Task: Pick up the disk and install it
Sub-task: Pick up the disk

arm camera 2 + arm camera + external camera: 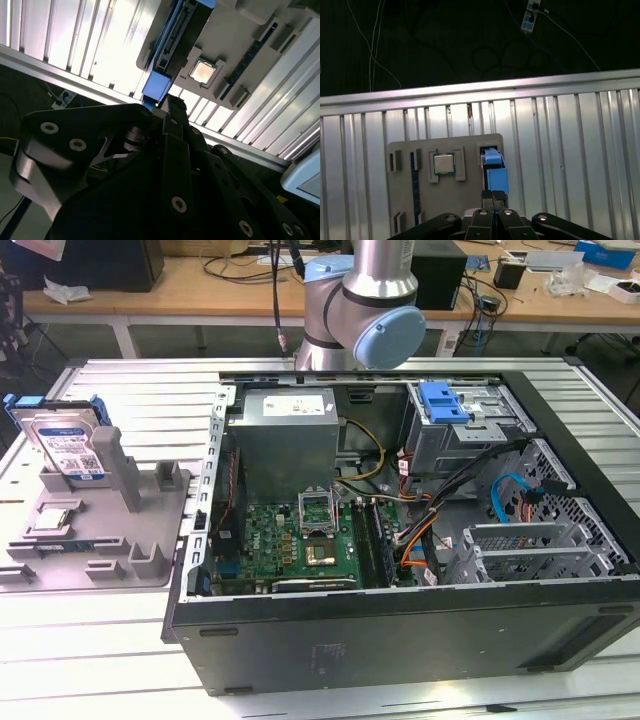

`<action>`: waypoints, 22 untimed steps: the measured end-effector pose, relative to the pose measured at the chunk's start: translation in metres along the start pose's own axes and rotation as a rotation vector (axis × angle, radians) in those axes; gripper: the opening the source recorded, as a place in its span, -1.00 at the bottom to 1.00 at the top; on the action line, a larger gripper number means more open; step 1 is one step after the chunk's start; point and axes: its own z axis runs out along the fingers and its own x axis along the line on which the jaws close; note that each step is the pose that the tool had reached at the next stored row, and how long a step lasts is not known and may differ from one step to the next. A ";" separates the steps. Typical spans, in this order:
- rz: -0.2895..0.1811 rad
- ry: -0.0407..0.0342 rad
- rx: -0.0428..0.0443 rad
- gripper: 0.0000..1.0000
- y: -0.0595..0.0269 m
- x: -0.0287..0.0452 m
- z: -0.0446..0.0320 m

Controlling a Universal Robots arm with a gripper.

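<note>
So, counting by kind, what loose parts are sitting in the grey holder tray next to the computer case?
Disk: 1
Square chip: 1
Thin dark strip standing on edge: 1
Total: 3

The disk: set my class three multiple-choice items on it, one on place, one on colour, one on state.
1. Where is the disk? A) on the grey holder, at the exterior view's left of the computer case; B) inside the case; C) on the floor.
2. What colour is its carrier frame? A) red; B) blue; C) yellow.
3. How does it sit? A) lying flat; B) on edge, leaning; C) slid into a bay.
Answers: 1 A, it stands in the holder outside the case; 2 B, blue plastic edges the silver body; 3 B, its labelled face is tilted up.
</note>
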 end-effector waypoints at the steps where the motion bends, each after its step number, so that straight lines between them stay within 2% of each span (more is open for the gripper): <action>1: -0.018 0.0011 0.0009 -0.79 0.0000 0.0000 0.0000; 4: -0.080 0.0050 0.0029 -0.79 0.0000 0.0000 0.0000; 9: -0.169 0.0105 0.0125 -0.79 0.0001 -0.0011 0.0004; 13: -0.224 0.0138 0.0160 -0.79 0.0022 -0.0116 0.0015; 22: -0.228 0.0141 0.0166 -0.79 0.0026 -0.0116 0.0017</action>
